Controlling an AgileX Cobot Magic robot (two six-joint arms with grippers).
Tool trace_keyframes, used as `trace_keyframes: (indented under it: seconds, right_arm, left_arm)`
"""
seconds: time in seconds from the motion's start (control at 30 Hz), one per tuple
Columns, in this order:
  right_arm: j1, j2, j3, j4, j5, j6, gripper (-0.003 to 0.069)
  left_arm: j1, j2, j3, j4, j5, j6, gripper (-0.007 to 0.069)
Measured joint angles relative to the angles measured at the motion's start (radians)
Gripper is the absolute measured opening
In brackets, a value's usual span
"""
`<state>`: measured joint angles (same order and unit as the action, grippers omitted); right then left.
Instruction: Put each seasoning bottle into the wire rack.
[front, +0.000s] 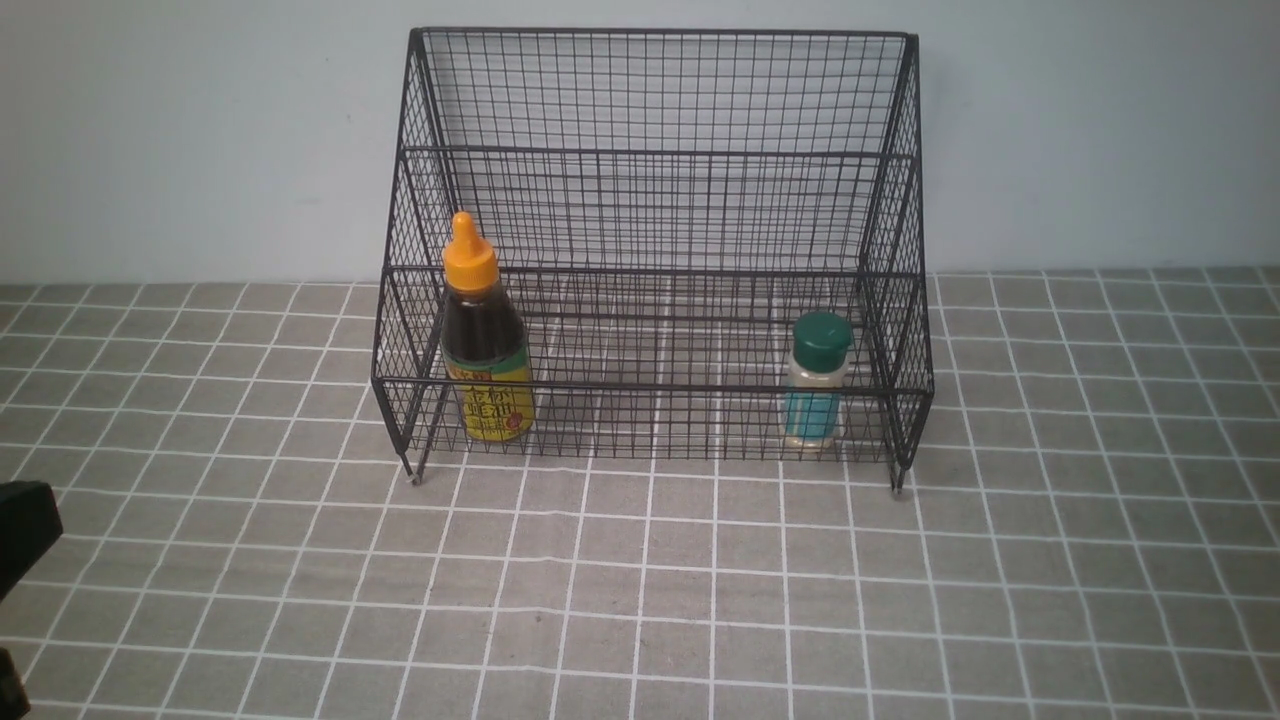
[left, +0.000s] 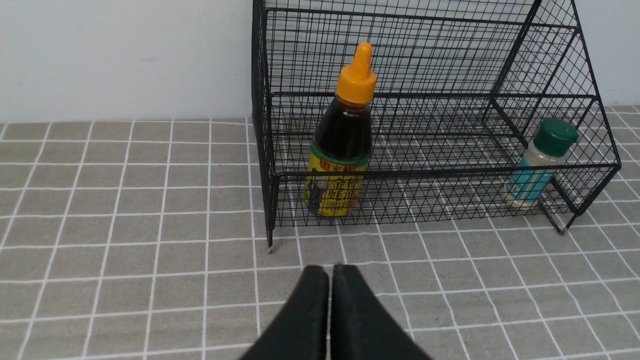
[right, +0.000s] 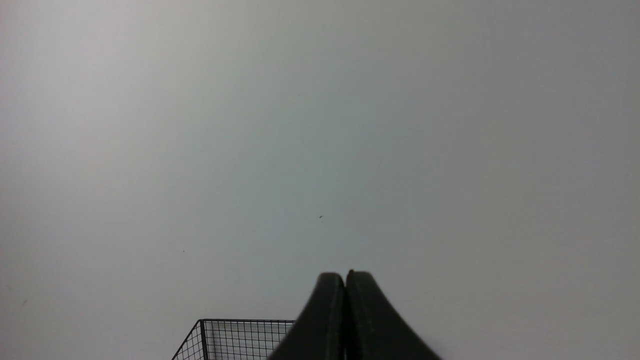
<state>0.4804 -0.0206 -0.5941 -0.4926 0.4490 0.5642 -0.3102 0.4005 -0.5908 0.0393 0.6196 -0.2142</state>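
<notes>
Left end effector (left: 328, 274): fingers pressed together with nothing between them, high over the tiled surface (front: 640, 600) in front of the wire rack (front: 650, 386) and apart from it. Right end effector (right: 345, 278): likewise closed and empty, raised and aimed at the bare wall (right: 320, 150). Only a top corner of the rack shows beneath it in its wrist view, and it is out of the front view. Dark-sauce bottle (front: 485, 345), orange-capped: upright on the rack's lowest tier at the robot's left end, with the front mesh crossing in front of it. Shaker jar (front: 817, 385), green-lidded: upright on the same tier at the right end, near the side wall of the rack. 2 bottles, both inside the rack and well apart from each other; none seen on the surface outside it. Judgement: placing looks finished for both of the 2 bottles, so the task reads as complete or at its closing stage, with the arms clear. Next move, if any, calls for no grasp, only bringing both arms to rest without nudging the rack's front rail. One risk worth flagging: the tall, narrow-based sauce bottle could tip if the rack is bumped.
</notes>
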Motion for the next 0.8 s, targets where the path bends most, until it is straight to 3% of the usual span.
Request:
trace_keyframes:
  seconds: [0.47, 0.67, 0.8]
  right_arm:
    - [0.000, 0.000, 0.001, 0.000, -0.001, 0.000, -0.0012]
    - [0.000, 0.000, 0.001, 0.000, -0.001, 0.000, -0.0012]
    - [0.000, 0.000, 0.001, 0.000, -0.001, 0.000, -0.0012]
  left_arm:
    - [0.035, -0.076, 0.057, 0.008, -0.037, 0.063, -0.0007]
    - [0.178, -0.285, 0.323, -0.039, -0.173, 0.194, -0.0007]
    - [0.222, -0.382, 0.464, -0.039, -0.197, 0.227, -0.0007]
